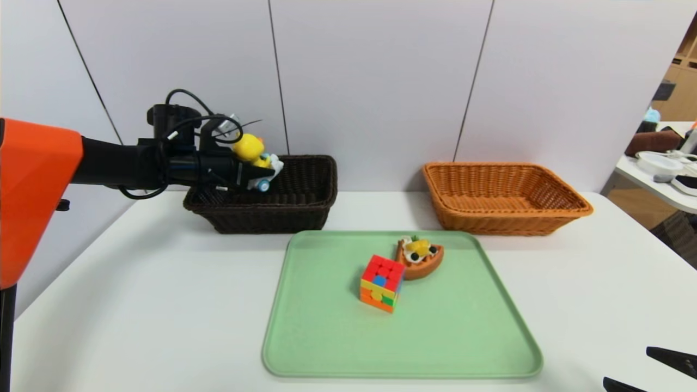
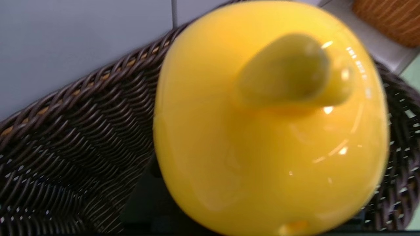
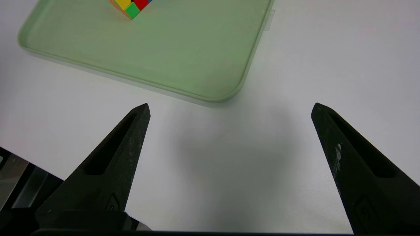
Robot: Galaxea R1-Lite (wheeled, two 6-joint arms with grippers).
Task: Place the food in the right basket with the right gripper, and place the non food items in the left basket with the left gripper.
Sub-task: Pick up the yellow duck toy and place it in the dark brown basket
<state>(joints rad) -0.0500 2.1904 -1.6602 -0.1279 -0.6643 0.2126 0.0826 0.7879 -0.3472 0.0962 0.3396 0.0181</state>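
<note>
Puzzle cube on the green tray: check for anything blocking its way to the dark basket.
Nothing visible stands between the cube and the dark basket, though the left hand is over that basket, holding the duck.

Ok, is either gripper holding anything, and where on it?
The left gripper holds the duck on its scooter, low down, below the duck's head; the right gripper holds nothing.

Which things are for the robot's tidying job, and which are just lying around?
For the job:
- duck on scooter
- puzzle cube
- toy pastry
- dark basket
- orange basket
- green tray, holding cube and pastry

Just lying about:
- white bowl
- white cable
</note>
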